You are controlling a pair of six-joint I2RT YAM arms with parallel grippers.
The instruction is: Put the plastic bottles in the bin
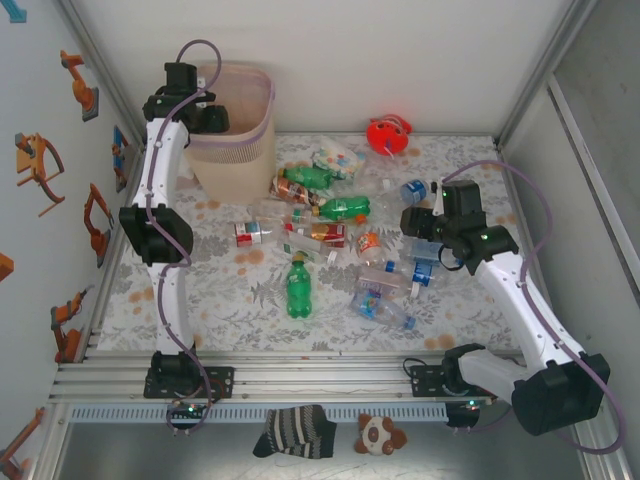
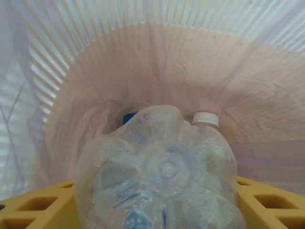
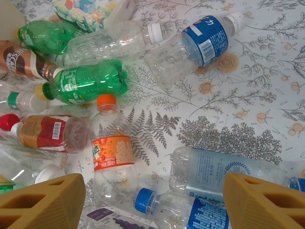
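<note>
My left gripper [image 1: 205,118] hangs over the pale pink bin [image 1: 262,130]. In the left wrist view its yellow fingers [image 2: 38,205] stand wide apart, open. A clear bottle [image 2: 162,167] sits between them, base toward the camera, above the bin's floor. Down in the bin lie a blue cap [image 2: 128,117] and a white cap [image 2: 206,119]. My right gripper [image 1: 415,245] [image 3: 155,205] hovers open over the pile of bottles: an orange-labelled one [image 3: 110,152], a pale-blue-labelled one [image 3: 214,174], a blue-capped one [image 3: 181,212] and a green one [image 3: 86,83].
More bottles lie scattered mid-table, among them a green one [image 1: 297,288] apart at the front. A red round toy [image 1: 388,133] and a patterned packet [image 1: 337,160] sit at the back. A striped sock [image 1: 295,430] and a plush [image 1: 380,433] lie below the front rail.
</note>
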